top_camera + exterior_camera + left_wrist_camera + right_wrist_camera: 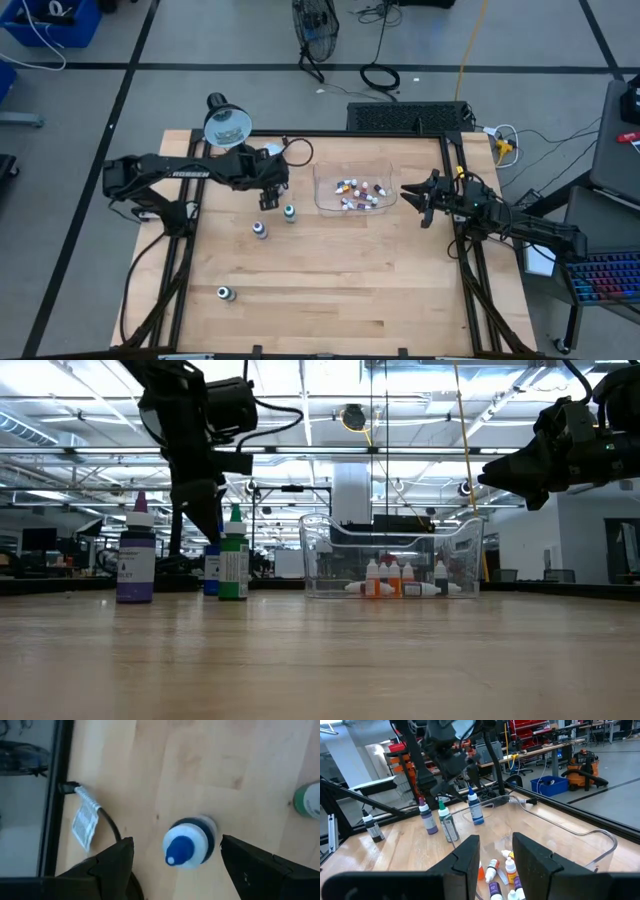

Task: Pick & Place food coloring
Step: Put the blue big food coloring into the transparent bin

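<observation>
Food coloring bottles sit in two groups on a pale wooden table (330,290). Four slightly larger bottles are outside the clear plastic tray (353,187), left of it. A blue-capped bottle (190,842) stands upright, long axis vertical, its pointed tip aimed up toward the left gripper (177,857), which hangs directly above it. That gripper's dark fingers (112,862) are spread wide on either side of the bottle and do not touch it. A green-capped bottle (233,555) stands upright just right of it. A purple-capped bottle (136,550) stands upright a little nearer and to the left. A fourth bottle (225,293) sits alone well toward the near left of the table; it stands upright.

Small bottles (357,192) with white caps and coloured labels fill the tray, some upright, some lying on their sides.

The right gripper (413,197) hovers in the air just right of the tray, fingers (465,862) a little apart, holding nothing.
</observation>
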Robot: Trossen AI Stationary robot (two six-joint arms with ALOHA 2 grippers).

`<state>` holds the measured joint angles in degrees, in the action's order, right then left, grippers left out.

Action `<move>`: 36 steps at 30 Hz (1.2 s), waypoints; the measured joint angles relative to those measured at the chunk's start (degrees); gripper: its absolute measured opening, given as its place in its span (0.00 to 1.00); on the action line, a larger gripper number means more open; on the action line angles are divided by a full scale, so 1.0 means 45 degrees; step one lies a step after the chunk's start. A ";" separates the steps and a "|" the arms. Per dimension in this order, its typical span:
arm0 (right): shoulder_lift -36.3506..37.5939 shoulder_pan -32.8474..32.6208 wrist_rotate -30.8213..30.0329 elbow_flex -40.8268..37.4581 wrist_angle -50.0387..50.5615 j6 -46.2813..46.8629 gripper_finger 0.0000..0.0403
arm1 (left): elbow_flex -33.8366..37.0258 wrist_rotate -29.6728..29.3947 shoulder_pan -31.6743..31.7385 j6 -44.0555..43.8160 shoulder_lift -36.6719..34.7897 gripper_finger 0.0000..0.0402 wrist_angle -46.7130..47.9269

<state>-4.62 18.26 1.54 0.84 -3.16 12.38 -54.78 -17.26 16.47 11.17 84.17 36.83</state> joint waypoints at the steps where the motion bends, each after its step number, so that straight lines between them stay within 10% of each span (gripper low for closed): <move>1: 0.0000 0.0000 0.0000 0.0000 0.0000 0.0000 0.26 | 0.0008 0.0196 0.0105 0.0248 0.0050 0.74 -0.0066; 13: 0.0000 0.0000 0.0000 0.0000 0.0000 -0.0004 0.26 | 0.0008 0.2918 0.0927 0.1300 0.1410 0.74 -0.0231; 36: 0.0000 0.0000 0.0000 0.0000 0.0000 0.0000 0.26 | 0.0008 0.1917 0.0563 0.1490 0.1344 0.73 -0.0193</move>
<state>-4.62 18.26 1.54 0.84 -3.16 12.38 -54.74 -8.63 19.00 17.88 90.21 35.97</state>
